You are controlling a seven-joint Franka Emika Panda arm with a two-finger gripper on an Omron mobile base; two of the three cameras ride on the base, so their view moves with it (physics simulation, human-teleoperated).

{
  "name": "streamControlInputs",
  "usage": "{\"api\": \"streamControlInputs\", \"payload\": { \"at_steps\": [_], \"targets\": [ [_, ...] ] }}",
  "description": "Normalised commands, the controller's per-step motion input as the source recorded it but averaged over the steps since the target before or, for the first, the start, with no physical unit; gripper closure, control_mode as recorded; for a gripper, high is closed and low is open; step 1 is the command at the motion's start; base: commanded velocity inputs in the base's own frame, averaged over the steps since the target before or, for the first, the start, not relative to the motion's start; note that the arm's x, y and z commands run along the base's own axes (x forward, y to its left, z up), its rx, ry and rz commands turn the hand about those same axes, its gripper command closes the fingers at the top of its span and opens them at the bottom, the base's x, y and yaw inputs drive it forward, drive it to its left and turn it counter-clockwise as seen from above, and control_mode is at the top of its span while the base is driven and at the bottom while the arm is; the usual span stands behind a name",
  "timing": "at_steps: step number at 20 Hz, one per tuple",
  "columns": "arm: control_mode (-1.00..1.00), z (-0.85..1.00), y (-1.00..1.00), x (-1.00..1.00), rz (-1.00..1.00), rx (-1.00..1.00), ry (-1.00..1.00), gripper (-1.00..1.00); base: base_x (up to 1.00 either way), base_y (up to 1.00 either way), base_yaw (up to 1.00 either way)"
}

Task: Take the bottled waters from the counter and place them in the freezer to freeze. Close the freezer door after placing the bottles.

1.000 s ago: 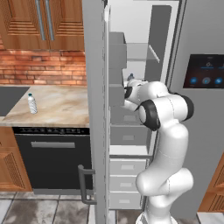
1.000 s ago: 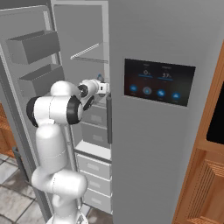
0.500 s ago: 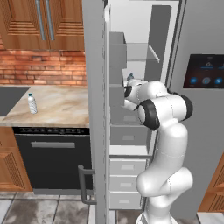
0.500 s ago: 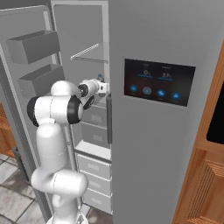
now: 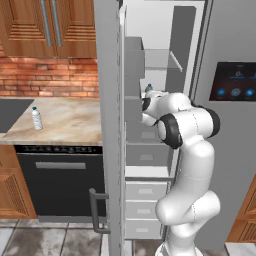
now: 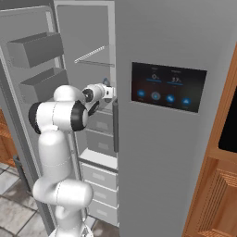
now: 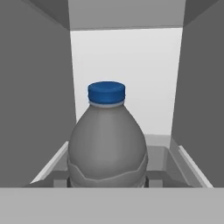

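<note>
Grey and blue-capped, the taller bottle (image 7: pixel 107 140) stands upright between the end effector's (image 7: pixel 107 181) fingers, which are clamped on its body inside the open freezer (image 5: pixel 150 75), while the clear bottle (image 5: pixel 36 118) stands on the worktop (image 5: pixel 70 120).

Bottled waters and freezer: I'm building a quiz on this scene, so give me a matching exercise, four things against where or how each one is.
Things:
1. grey bottle
2. clear bottle
3. freezer door
4. hand

Places or states:
A. standing on the counter
B. swung open
C. reaching into the freezer
D. gripped, inside the freezer

Pairs: 1-D, 2-A, 3-B, 4-C
</note>
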Motion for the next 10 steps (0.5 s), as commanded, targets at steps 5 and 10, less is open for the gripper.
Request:
{"api": "streamControlInputs", "payload": {
  "at_steps": [5,10],
  "targets": [
    [-1.00,-0.06,0.00,0.00,0.00,0.00,0.03,-1.00,0.00,0.00,0.00],
    [-1.00,-0.01,0.00,0.00,0.00,0.00,0.00,-1.00,0.00,0.00,0.00]
  ]
}}
